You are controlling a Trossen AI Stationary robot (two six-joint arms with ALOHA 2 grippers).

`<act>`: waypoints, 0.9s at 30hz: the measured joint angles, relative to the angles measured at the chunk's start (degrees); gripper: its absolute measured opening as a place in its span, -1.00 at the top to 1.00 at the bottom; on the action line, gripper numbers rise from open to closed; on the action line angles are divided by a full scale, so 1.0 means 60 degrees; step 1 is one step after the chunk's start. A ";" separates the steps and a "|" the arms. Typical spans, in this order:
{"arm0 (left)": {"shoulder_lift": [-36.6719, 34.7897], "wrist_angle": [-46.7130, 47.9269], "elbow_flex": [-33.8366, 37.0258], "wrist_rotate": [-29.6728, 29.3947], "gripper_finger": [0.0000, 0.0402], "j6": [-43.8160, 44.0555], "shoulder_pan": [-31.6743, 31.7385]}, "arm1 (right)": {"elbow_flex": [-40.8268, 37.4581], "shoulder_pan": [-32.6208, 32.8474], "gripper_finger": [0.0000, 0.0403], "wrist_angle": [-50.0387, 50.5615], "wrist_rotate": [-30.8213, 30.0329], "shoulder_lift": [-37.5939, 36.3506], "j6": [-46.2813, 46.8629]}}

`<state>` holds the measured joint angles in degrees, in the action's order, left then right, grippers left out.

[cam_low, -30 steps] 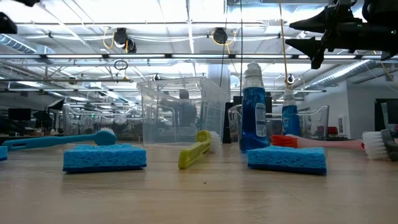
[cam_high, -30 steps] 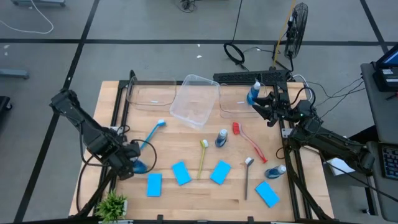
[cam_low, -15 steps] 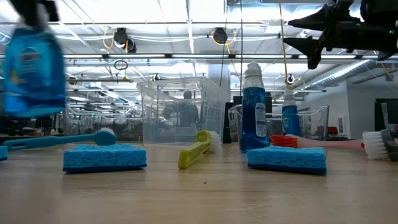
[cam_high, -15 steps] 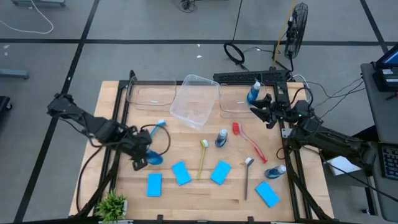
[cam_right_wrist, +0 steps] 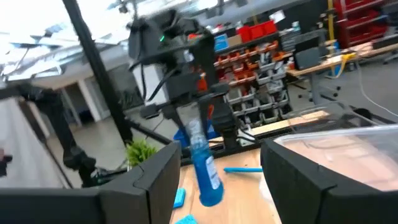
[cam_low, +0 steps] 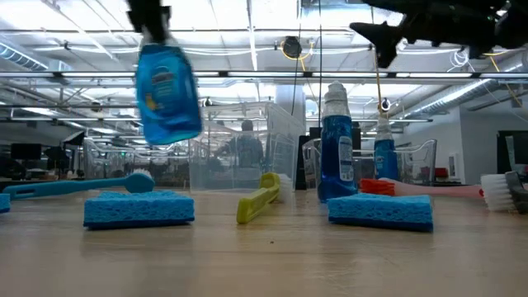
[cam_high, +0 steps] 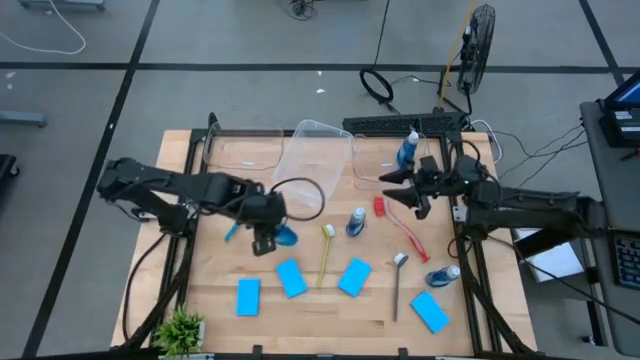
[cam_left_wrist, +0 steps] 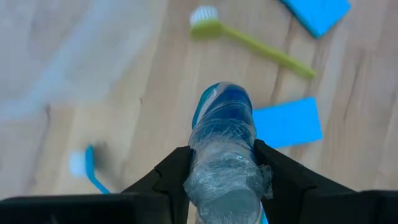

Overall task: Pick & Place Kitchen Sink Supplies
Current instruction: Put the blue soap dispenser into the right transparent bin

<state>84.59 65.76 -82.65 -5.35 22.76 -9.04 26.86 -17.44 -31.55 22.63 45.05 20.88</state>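
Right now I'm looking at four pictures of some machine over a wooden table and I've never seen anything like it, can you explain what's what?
It is a robot with two dark arms, each ending in a two-finger gripper. One picture looks straight down on the table, one looks level across the table top, and two come from cameras on the arms' wrists.

The left gripper is shut on a bottle of blue liquid, held in the air above the wooden table. The right gripper hangs open and empty near the clear tubs.

On the table lie blue sponges, long-handled brushes such as a yellow brush and a red brush, more blue bottles, and a small green plant at one corner.
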 joint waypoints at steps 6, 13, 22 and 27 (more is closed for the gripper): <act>0.0778 0.0000 -0.1202 0.0014 0.27 -0.0821 0.0669 | 0.0873 0.0695 -0.11 0.0006 0.0000 0.1226 -0.0732; 0.1570 -0.0019 -0.2475 0.0063 0.27 -0.1423 0.1193 | 0.1649 0.1221 -0.27 0.0069 0.0004 0.2392 -0.1341; 0.2059 -0.0851 -0.3264 0.0252 0.27 -0.1848 0.1565 | 0.2389 0.1540 -0.41 0.0191 -0.0005 0.3701 -0.1389; 0.2056 -0.1273 -0.3267 0.0418 0.27 -0.1849 0.1629 | 0.2872 0.1618 -0.40 0.0290 -0.0007 0.4314 -0.1430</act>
<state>96.92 58.12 -102.26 -2.84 11.67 0.73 44.09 -7.73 -29.81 22.59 70.93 12.30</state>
